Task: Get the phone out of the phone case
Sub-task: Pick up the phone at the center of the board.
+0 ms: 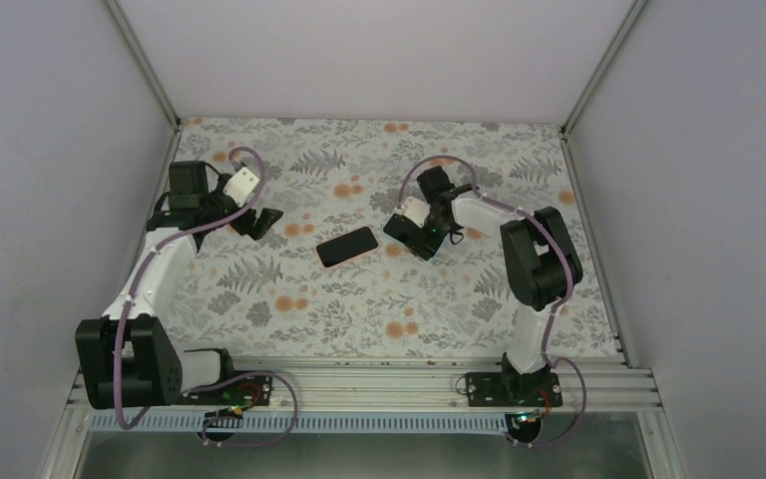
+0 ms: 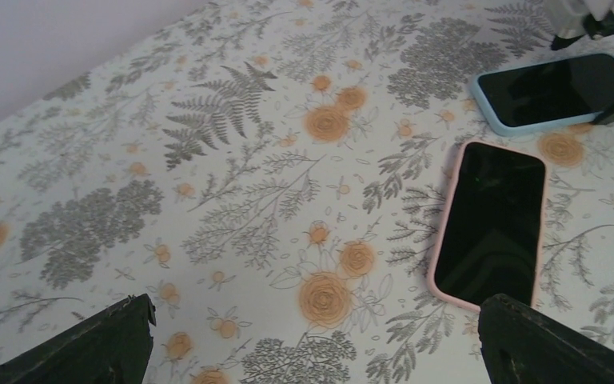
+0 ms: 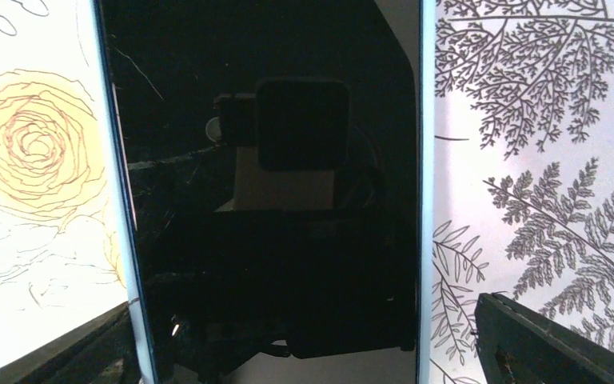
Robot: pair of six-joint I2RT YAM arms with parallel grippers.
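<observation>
Phone in the blue case [image 3: 272, 200]: lies flat and screen up on the desk [image 1: 359, 309], just beyond the far right corner of the pink-cased phone [image 1: 347, 245], with a narrow strip of floral cover between them. From above it is partly hidden under the right wrist.
Blue case [image 3: 426, 160]: still round the phone, its pale rim showing along both long edges.
Right fingers [image 3: 544, 344]: spread wide, one tip off each long edge of the blue-cased phone, so that the phone lies between them. I cannot tell whether either tip touches the case.
Right arm [image 1: 534, 259]: rises to the right of the pink-cased phone, then bends back leftward with the wrist pointing down at the desk.
Left fingers [image 2: 88, 344]: spread wide and holding nothing, hanging above bare cover to the left of the pink-cased phone.
Left arm [image 1: 155, 279]: stretches far forward on the left of the pink-cased phone, its wrist turned toward that phone.
Pink-cased phone: flat, screen up and dark, lying at a slant near the middle of the desk, between the two sets of fingers and touched by neither.
Walls [image 1: 359, 50]: plain white panels close off the left, right and far sides, well away from the pink-cased phone.
</observation>
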